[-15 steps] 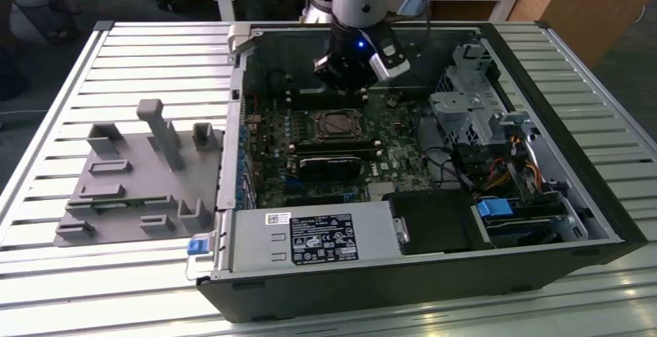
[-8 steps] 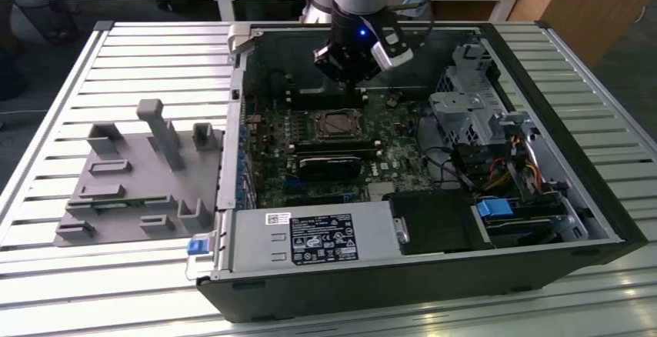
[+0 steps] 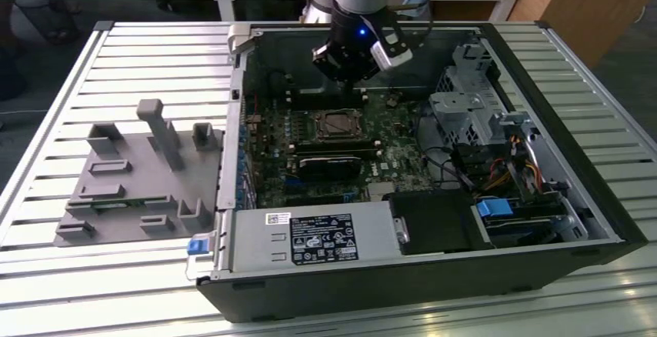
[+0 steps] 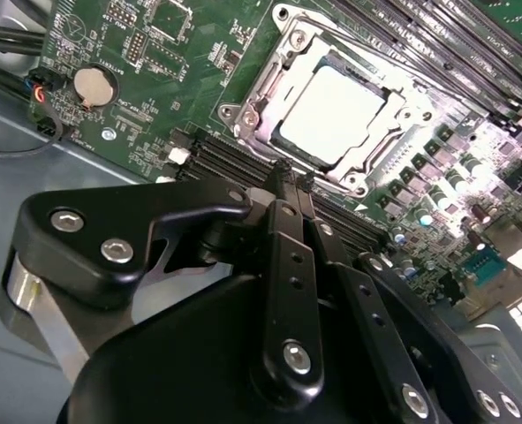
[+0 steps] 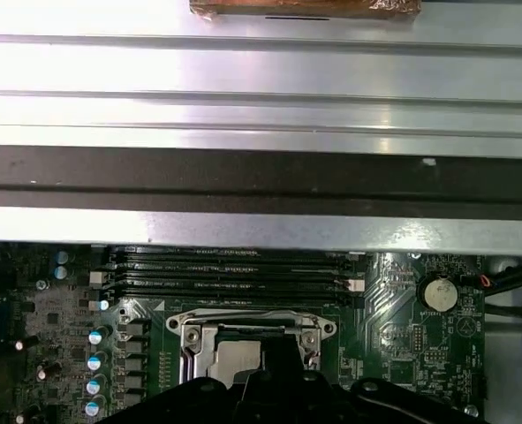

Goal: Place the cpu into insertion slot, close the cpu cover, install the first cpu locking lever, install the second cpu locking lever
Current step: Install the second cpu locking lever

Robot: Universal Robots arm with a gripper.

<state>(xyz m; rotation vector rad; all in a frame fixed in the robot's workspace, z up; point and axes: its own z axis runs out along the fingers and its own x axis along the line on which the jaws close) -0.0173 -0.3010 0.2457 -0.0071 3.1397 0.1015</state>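
Where the exterior view looks down into the open case (image 3: 575,198), the gripper (image 3: 347,71) hangs above the motherboard (image 3: 405,160), just beyond the socket (image 3: 337,125). In the second wrist view its fingers (image 4: 289,212) are pressed together, holding nothing, near the cpu (image 4: 334,113) seated under the lowered cover (image 4: 262,81). In the first wrist view the cpu (image 5: 234,360) lies in the cover (image 5: 190,340), beside the memory slots (image 5: 230,274).

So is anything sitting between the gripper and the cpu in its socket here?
Nothing visible stands between them. In the second wrist view the gripper, jaws shut together, hangs over the memory slots beside the socket, and the cpu lies bare inside the cpu cover frame. The exterior view shows open space below the gripper.
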